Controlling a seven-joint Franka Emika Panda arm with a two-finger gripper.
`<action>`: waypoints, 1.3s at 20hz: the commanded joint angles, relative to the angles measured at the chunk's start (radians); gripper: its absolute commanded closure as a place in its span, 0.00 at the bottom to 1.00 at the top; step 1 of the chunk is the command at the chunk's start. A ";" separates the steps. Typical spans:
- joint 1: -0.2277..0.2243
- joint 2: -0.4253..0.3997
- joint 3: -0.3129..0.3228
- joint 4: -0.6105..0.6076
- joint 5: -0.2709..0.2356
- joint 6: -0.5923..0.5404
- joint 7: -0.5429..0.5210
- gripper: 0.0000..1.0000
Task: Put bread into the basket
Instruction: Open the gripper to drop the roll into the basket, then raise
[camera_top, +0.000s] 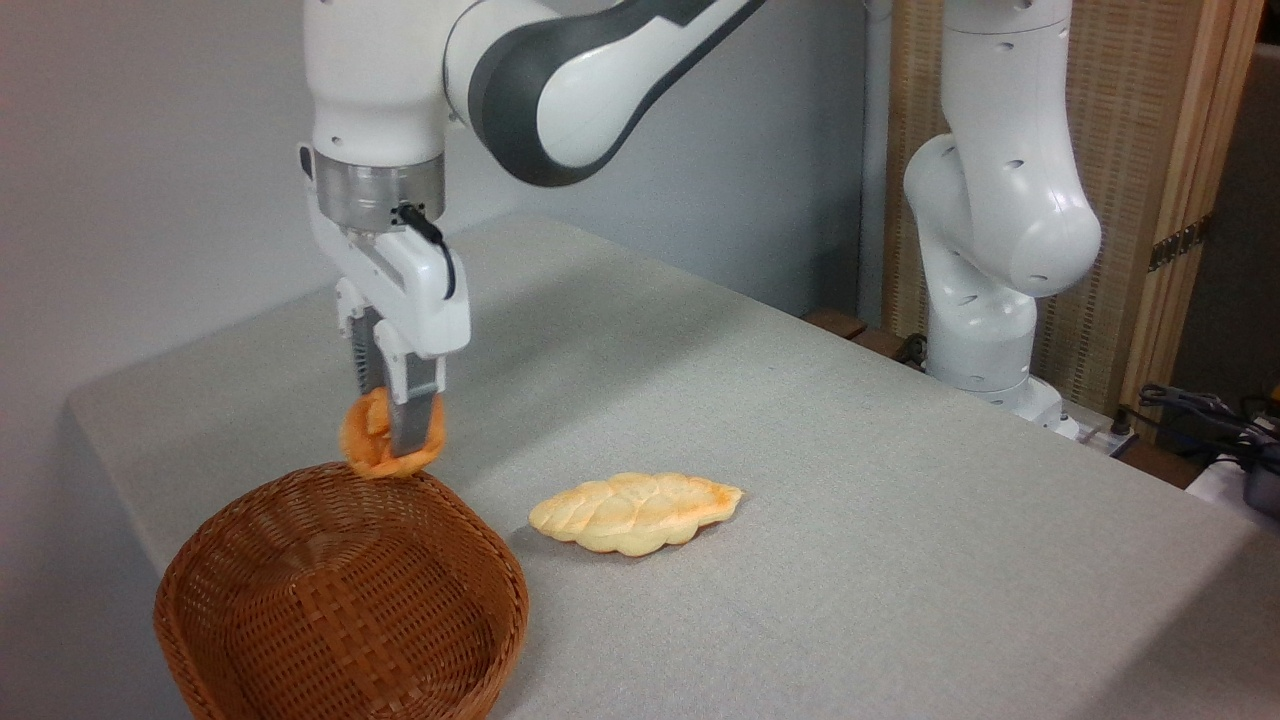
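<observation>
Gripper (392, 440): pointing down, fingers pinching the bun from both sides.
Bun (372, 440): orange-brown, lifted off the table, hanging at the basket's far rim.
Basket (340, 590): brown wicker, at the table's near left corner, nothing inside.
Loaf (635, 512): pale braided, flat on the table, right of the basket, apart from it.
Table (850, 520): grey cloth.

wall (150, 150): plain grey | table (850, 450): grey cloth | screen (1150, 150): woven, wood-framed, right

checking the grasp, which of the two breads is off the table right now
The small round orange bun, clamped in the gripper above the basket rim. The pale braided loaf lies on the table.
</observation>
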 joint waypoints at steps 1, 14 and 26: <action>0.000 0.038 0.007 0.016 -0.032 0.116 0.004 0.00; 0.002 0.016 0.012 0.017 -0.032 -0.012 -0.010 0.00; 0.002 -0.059 0.072 0.023 0.051 -0.290 -0.098 0.00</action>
